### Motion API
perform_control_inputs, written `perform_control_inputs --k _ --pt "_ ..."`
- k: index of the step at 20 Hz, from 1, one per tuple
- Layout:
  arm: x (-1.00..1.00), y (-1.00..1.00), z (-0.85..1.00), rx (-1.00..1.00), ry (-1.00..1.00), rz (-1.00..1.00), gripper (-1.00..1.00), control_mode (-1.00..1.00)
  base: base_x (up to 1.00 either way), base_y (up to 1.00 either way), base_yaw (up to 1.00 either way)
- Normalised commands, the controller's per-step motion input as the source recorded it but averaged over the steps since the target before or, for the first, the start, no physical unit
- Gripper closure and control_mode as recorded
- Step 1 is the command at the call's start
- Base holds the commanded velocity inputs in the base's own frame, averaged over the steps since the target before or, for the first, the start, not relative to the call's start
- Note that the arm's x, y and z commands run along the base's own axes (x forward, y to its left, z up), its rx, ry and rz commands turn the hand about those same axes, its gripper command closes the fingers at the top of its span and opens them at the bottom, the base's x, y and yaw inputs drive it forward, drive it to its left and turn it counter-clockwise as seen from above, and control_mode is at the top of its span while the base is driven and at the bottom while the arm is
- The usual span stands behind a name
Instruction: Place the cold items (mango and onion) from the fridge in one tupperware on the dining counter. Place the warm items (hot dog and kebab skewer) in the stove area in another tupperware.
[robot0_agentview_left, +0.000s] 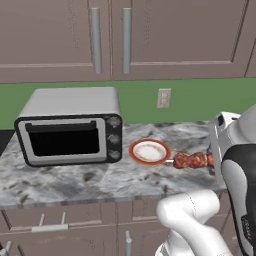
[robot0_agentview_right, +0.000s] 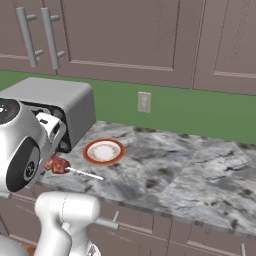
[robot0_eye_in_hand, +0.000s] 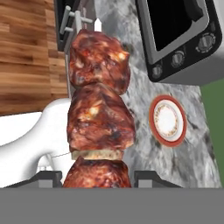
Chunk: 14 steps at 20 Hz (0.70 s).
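One kebab skewer of dark red-brown meat chunks on a thin pale stick (robot0_eye_in_hand: 99, 113) sits between the two dark fingers of the robot's gripper (robot0_eye_in_hand: 98, 177), which is closed on the lowest chunk. In the hand view three meat chunks can be counted, with a pale slice between the lower two. From the base cameras the kebab skewer (robot0_agentview_left: 192, 160) is above the grey marbled stone counter (robot0_agentview_right: 190, 175), its stick end pointing toward the single white plate with an orange-red rim (robot0_agentview_left: 149, 151) just beside it. One silver toaster oven with a black glass door and three round knobs (robot0_agentview_left: 70, 127) stands beyond the plate. One white wall outlet (robot0_agentview_left: 163, 98) is set in the green backsplash.
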Motion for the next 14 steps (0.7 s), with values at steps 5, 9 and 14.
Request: perform_control_inputs --k 5,9,14 --pt "0.00 0.00 0.00 0.00 0.00 0.00 1.00 1.00 0.00 -0.19 0.28" --pt "0.00 0.00 0.00 0.00 0.00 0.00 1.00 1.00 -0.05 -0.19 0.41" --pt "0.00 0.00 0.00 0.00 0.00 0.00 1.00 1.00 -0.42 -0.20 0.49"
